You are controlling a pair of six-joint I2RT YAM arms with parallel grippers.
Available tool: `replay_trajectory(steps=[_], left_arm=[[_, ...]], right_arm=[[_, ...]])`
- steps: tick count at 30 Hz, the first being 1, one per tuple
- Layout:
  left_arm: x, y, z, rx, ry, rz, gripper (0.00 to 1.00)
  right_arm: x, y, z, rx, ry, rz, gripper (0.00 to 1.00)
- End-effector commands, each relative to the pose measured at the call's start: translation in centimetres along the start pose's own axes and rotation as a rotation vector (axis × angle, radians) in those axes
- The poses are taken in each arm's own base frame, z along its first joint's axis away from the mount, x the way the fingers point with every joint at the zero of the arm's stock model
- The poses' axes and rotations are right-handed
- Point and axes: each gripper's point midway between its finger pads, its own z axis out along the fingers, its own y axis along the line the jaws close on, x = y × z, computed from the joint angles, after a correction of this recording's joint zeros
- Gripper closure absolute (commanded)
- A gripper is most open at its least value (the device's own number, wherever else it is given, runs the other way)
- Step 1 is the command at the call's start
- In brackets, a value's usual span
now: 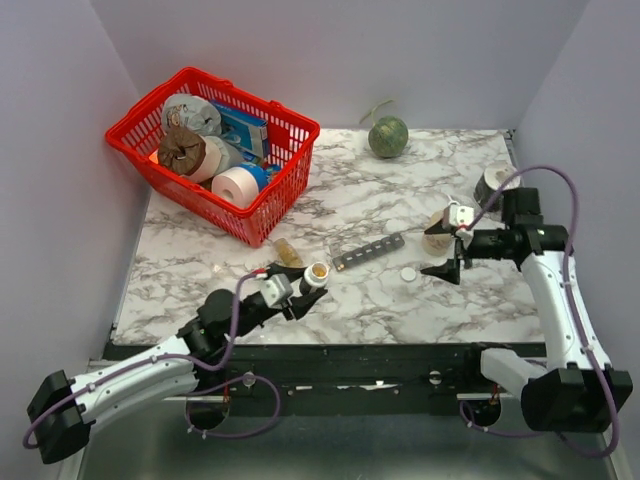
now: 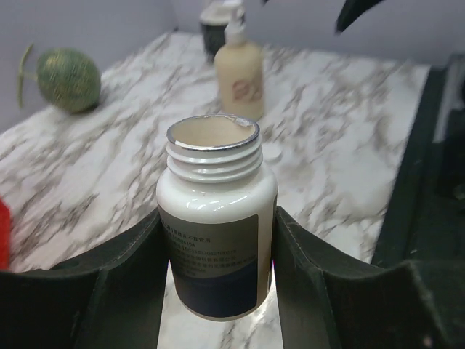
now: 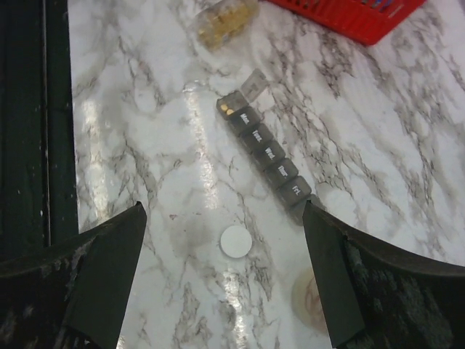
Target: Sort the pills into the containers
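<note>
Marble worktop (image 1: pixel 380 200) carries it all, with a red basket (image 1: pixel 285 185) well beyond the left hand (image 2: pixel 218 218) and off to its outer side.

The grey strip (image 3: pixel 265 149) of lidded compartments lies on the worktop between the two hands. Seen from the right hand (image 3: pixel 224 211), it sits just ahead. Its long axis runs on a diagonal, from a near end close beside one finger out to a far end where one lid stands open. That open end points toward the left hand, which is the nearer of the two to it. The right hand is nearer the closed, lettered lids.

A white bottle (image 2: pixel 216 233) with a dark label, cap off and mouth up, sits between the left hand's fingers. They are closed on its sides at label height. Whether it holds anything I cannot tell.

A clear vial (image 3: pixel 225 18) lies on its side just past the strip's open end, beyond the left hand and near it. A white cap (image 3: pixel 235 241) rests on the worktop close in front of the right hand, between its fingers.

The pills (image 3: pixel 227 16) show tan-yellow through the vial, and a couple more sit in the open compartment.

The right hand is spread wide, holds nothing and hangs clear above the worktop.

I judge that any filling move turns on the left hand, since the open compartment lies just off its bottle.
</note>
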Motion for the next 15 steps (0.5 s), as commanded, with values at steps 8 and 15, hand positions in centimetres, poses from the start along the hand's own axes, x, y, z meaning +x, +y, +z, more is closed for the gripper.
replay_trajectory(steps=[8,15], left_arm=[[-6.6,-2.3,-3.6,0.105,-0.336,-0.118,1.00],[-5.0,-2.4,-2.8,0.105,-0.273,-0.124,1.00]], right_arm=[[9.1,1.1,5.5,-0.187,0.474,-0.268,0.07],[14.5,-0.8,6.8,-0.176,0.662,-0.272,0.12]])
